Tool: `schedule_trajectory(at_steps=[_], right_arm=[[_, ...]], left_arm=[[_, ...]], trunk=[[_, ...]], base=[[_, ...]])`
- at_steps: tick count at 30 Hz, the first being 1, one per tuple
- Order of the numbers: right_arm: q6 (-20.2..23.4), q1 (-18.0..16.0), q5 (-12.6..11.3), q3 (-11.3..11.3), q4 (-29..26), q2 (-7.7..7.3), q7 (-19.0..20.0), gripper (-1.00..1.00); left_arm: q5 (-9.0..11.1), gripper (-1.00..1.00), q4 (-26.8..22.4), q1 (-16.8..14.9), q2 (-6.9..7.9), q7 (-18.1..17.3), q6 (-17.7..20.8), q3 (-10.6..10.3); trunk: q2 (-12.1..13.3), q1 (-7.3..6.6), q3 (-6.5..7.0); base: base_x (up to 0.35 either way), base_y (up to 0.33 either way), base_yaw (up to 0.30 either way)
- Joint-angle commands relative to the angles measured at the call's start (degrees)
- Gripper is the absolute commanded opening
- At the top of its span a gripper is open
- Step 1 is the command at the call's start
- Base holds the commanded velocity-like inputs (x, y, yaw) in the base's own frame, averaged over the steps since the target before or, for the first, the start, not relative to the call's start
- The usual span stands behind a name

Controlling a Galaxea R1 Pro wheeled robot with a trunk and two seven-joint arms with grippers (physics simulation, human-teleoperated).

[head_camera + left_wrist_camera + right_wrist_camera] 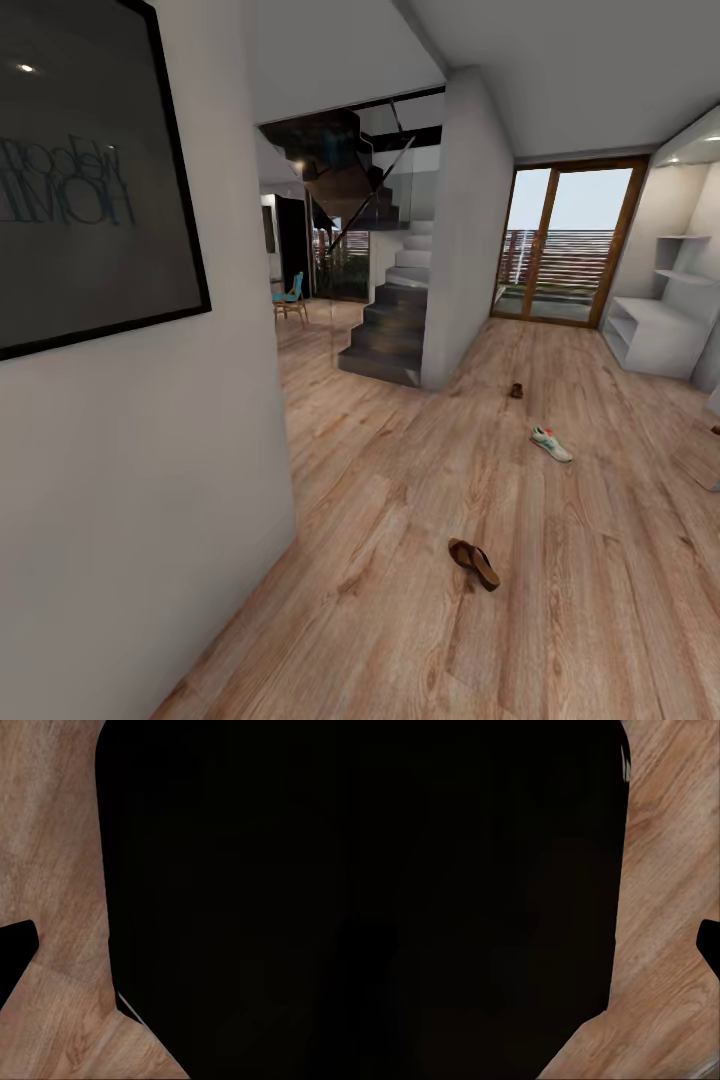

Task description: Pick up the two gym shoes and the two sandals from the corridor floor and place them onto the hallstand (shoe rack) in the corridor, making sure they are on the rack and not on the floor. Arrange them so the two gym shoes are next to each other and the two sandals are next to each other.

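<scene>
Both wrist views are mostly blocked by a large black shape, so whether either pincer is open, closed or holding anything cannot be told; beside the dark mass only strips of the wood-plank corridor floor [52, 870] show, and the same planks appear in the right wrist view. In the head view, one brown sandal [474, 563] lies on the floor in the foreground, well apart from the other shoes. Farther along, a white gym shoe [551, 444] with green and orange touches rests on the planks, and beyond it, near the corner of the grey wall, a small dark brown item [516, 391] sits on the floor, too small to identify with certainty. At the right edge a brownish speck is cut off by the frame and cannot be made out. The light grey hallstand [655, 330] stands against the right wall near the glass door [565, 245]; its open low shelves and staggered upper shelves look bare. A dark staircase [390, 320] rises mid-frame, and a dark framed picture [85, 170] hangs on the near left wall.
</scene>
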Motion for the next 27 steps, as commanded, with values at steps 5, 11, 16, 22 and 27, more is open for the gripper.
schedule_trajectory(at_steps=[5, 11, 16, 22, 27], right_arm=[[-0.14, -0.27, 0.09, 0.52, 1.36, -0.09, -0.27, 1.0], [-0.29, -0.27, 0.03, 0.46, -0.23, -0.09, -0.33, 1.0], [-0.28, -0.27, -0.06, 0.3, -1.58, -0.15, -0.35, 1.0], [-0.29, -0.27, -0.08, 0.2, -1.81, -0.17, -0.35, 1.0], [-0.28, -0.27, -0.09, 0.18, -1.84, -0.18, -0.37, 1.0]], left_arm=[[0.21, 1.0, -0.56, -0.32, 0.25, -0.09, 0.27, 0.52], [0.26, 1.0, -2.49, -0.28, -0.5, -0.09, -0.01, 0.53], [0.25, 1.0, -4.1, -0.27, -0.59, -0.09, -0.07, 0.59], [0.26, 1.0, -6.04, -0.27, -0.39, -0.09, -0.09, 0.75], [0.23, 1.0, -7.65, -0.27, -0.34, -0.09, -0.09, 0.78]], trunk=[[-0.02, 0.0, -0.03], [-0.02, 0.0, -0.03], [-0.02, 0.0, -0.03], [-0.02, 0.0, -0.03], [-0.02, 0.0, -0.03]], base=[[0.0, 0.0, 0.0], [0.0, 0.0, 0.0], [0.0, 0.0, -0.006], [0.0, 0.0, -0.177], [0.0, 0.0, -0.283]])
